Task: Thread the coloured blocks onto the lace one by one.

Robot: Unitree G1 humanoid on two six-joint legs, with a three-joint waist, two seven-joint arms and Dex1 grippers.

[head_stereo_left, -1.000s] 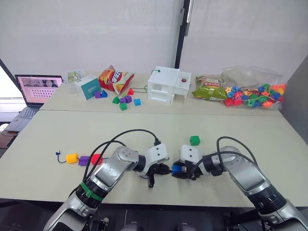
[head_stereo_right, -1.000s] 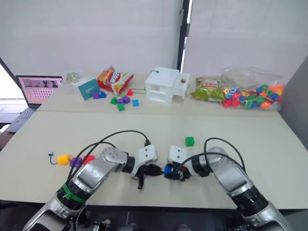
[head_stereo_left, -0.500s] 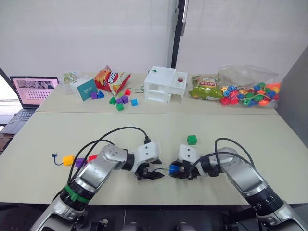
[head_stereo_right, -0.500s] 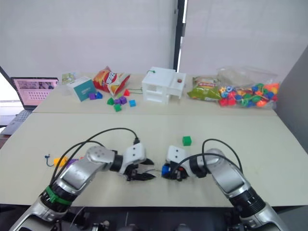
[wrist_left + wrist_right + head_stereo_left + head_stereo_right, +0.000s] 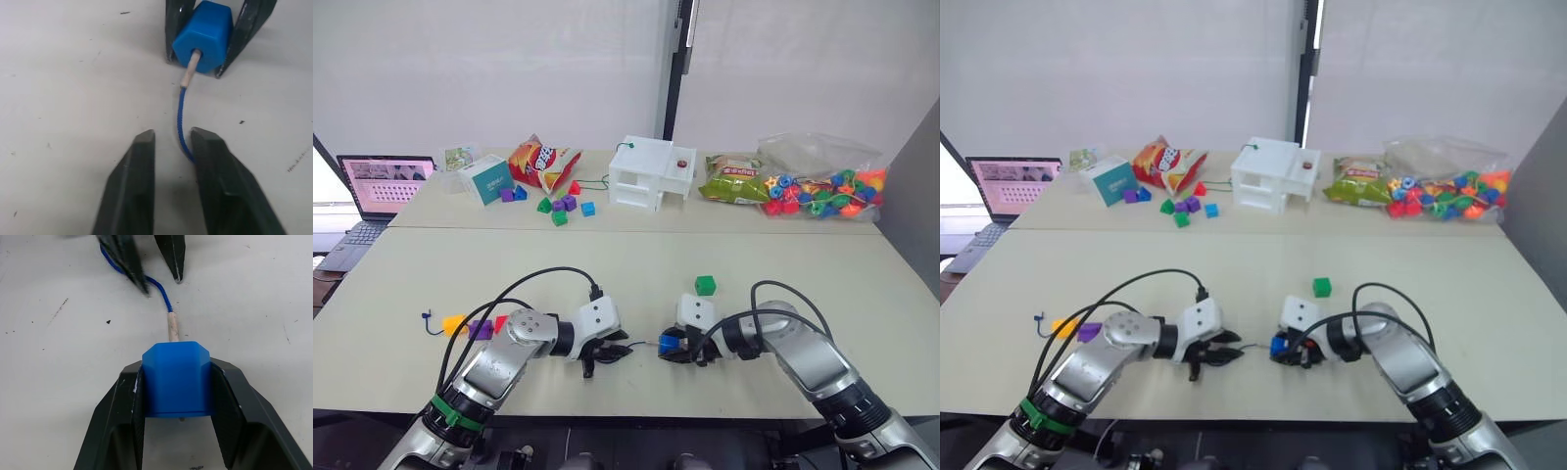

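My right gripper (image 5: 176,374) is shut on the blue block (image 5: 176,378) and holds it just above the table's front middle. The lace's (image 5: 180,115) stiff pale tip (image 5: 191,66) sits in the block's hole on the side facing my left gripper. That left gripper (image 5: 171,139) is open a short way back from the block, and the dark-blue cord lies on the table against one of its fingers (image 5: 208,147). The green block (image 5: 706,285) rests just behind my right gripper. Yellow-orange (image 5: 455,323), purple (image 5: 480,330) and red (image 5: 500,322) blocks sit together on the lace at the left.
On the back table stand a white box (image 5: 651,172), a crisp bag (image 5: 545,161), a clear bag of beads (image 5: 822,186), a teal box (image 5: 490,178), loose small blocks (image 5: 563,206) and a laptop (image 5: 384,184). Black cables (image 5: 548,279) arch over both arms.
My left gripper has drawn back leftward from the blue block and let go of the lace, whose tip stays in the block. The right gripper has kept still.
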